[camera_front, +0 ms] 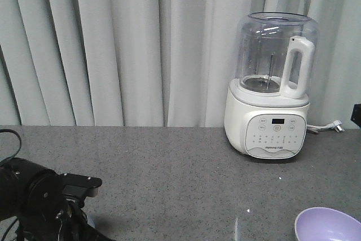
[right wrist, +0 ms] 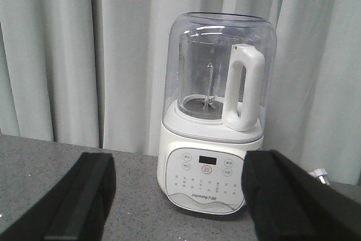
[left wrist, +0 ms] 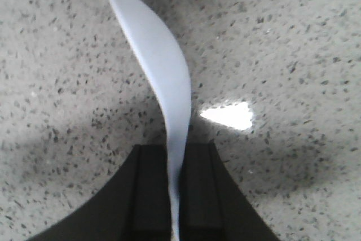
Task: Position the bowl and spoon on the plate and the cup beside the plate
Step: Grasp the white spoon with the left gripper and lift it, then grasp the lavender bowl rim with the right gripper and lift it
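Cropping hides most of the lavender bowl (camera_front: 329, 225): it sits at the lower right corner of the front view, on the grey speckled table (camera_front: 180, 179), and only its far rim and a bare part of its inside show. At lower left of that view the left arm (camera_front: 39, 201) is dark and partly out of frame, its fingers not visible there. The left wrist view shows the left gripper (left wrist: 175, 196) clamped on the spoon (left wrist: 163, 77), which is seen edge-on as a thin white curve rising to the upper left over the table; handle and scoop are hard to tell apart. A bright glare spot (left wrist: 227, 115) lies to the right of it. The right gripper (right wrist: 177, 184) has its fingers (right wrist: 79, 196) spread wide, holding nothing, and they frame a white blender (right wrist: 217, 117) before a grey curtain (right wrist: 67, 55). Its clear jar holds only a blade shaft.
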